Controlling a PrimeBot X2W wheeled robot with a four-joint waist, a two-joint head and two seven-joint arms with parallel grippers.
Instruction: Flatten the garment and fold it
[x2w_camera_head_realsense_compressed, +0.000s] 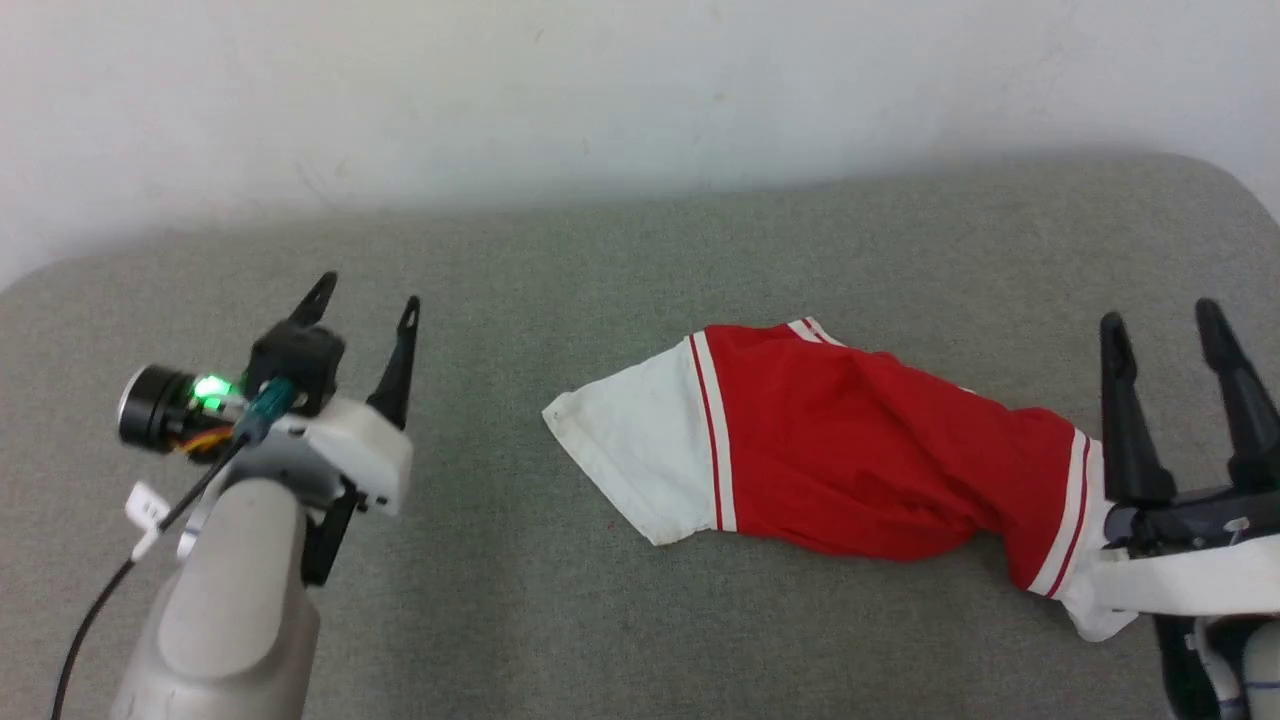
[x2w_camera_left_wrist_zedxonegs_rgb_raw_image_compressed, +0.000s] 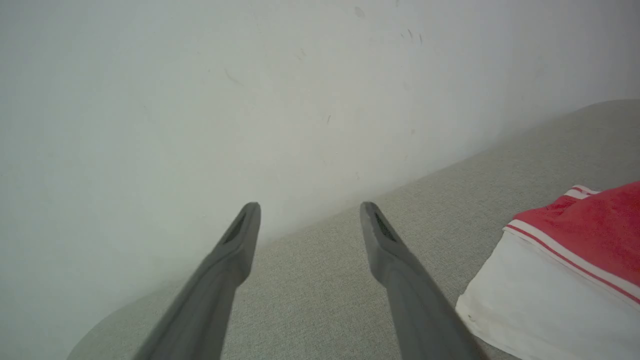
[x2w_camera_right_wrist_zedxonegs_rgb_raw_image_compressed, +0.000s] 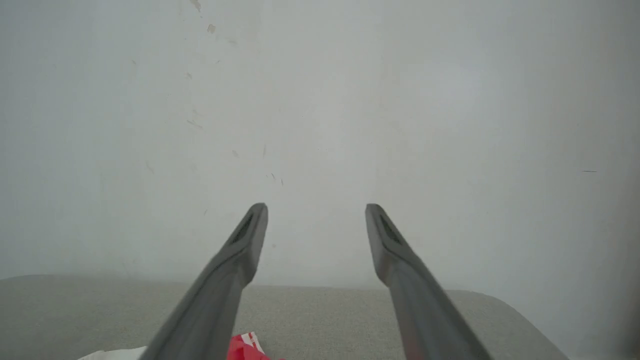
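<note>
At the left of the frame the left pincer (x2w_camera_head_realsense_compressed: 367, 293) hangs spread wide and empty over the grey surface (x2w_camera_head_realsense_compressed: 500, 600), well apart from the shirt (x2w_camera_head_realsense_compressed: 850, 440). The shirt lies bunched and twisted across the middle-right, one white sleeve (x2w_camera_head_realsense_compressed: 630, 460) pointing left, the other sleeve (x2w_camera_head_realsense_compressed: 1092, 612) running under the right pincer (x2w_camera_head_realsense_compressed: 1159, 317), which stands wide open at lower right, gripping nothing. To flatten it well, each pincer should probably pinch one sleeve edge, a single layer, and draw outward evenly.
</note>
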